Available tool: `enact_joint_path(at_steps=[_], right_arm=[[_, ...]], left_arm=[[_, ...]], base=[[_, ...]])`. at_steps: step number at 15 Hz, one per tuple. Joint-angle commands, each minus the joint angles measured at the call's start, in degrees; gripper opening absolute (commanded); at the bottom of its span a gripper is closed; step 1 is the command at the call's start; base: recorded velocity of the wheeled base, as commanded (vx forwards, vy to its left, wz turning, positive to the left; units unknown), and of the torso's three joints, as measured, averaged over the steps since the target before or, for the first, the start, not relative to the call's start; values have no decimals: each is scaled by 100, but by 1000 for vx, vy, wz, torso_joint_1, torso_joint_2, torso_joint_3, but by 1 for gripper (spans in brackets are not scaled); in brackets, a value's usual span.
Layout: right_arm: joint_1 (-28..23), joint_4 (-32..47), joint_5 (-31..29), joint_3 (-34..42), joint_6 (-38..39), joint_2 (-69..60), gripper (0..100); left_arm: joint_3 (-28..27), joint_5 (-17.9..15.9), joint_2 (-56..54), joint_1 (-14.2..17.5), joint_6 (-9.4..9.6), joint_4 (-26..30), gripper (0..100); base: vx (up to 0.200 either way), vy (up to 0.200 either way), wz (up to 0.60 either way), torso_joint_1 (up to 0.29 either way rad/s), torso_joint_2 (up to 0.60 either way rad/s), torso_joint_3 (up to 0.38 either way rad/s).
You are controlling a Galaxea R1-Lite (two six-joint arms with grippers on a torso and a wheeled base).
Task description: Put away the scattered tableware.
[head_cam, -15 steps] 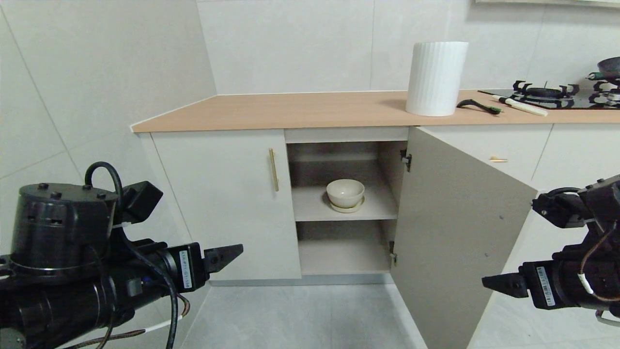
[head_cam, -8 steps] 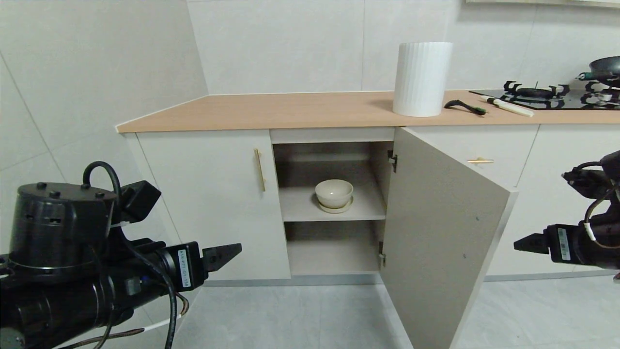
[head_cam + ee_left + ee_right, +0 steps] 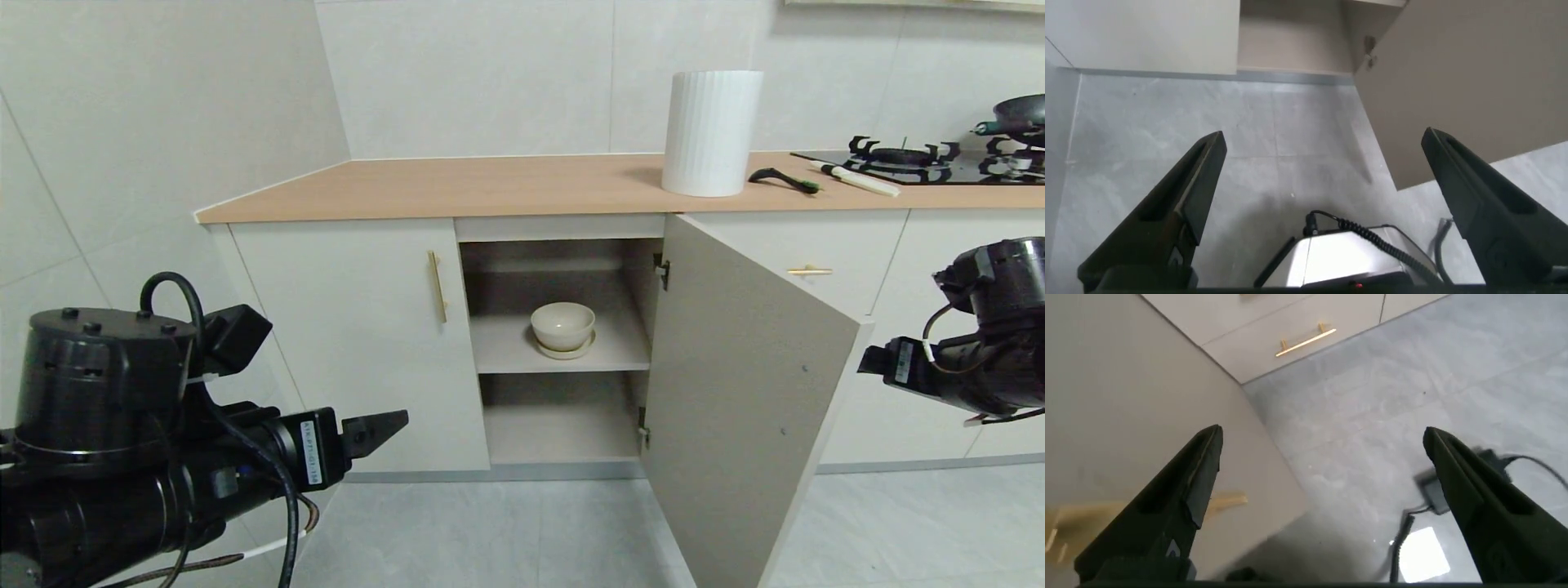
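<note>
Bowl (image 3: 562, 325) and saucer (image 3: 565, 352) sit stacked on the upper shelf (image 3: 506, 353) of the open cupboard, well apart from both grippers; putting away looks done, and shutting the door (image 3: 735, 367) seems the step in hand.

The right gripper (image 3: 1323, 431) is spread wide and holds nothing, just beside the door's outer face near its free edge. Whether it touches the panel I cannot tell. The left gripper (image 3: 1323, 137), also wide and empty, hangs low over the floor (image 3: 1249, 114), in front of the closed left door.

To close well, lay the right fingers flat on the outer face near the free edge and push along the hinge's arc, keeping the left arm out of the sweep.

Since half a second ago the right arm has moved and turned toward the door. The left arm, door and bowl are unchanged.
</note>
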Motion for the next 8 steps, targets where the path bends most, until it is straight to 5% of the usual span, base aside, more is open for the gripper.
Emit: enact_joint_path(at_steps=[1, 8], right_arm=[[49, -15, 7, 23, 23, 301, 100], [673, -15, 7, 172, 296, 310, 100]], left_arm=[[-17, 4, -6, -3, -3, -3, 100], [-43, 4, -15, 6, -12, -12, 100]], base=[[0, 0, 0, 0, 0, 0], [0, 0, 0, 0, 0, 0]])
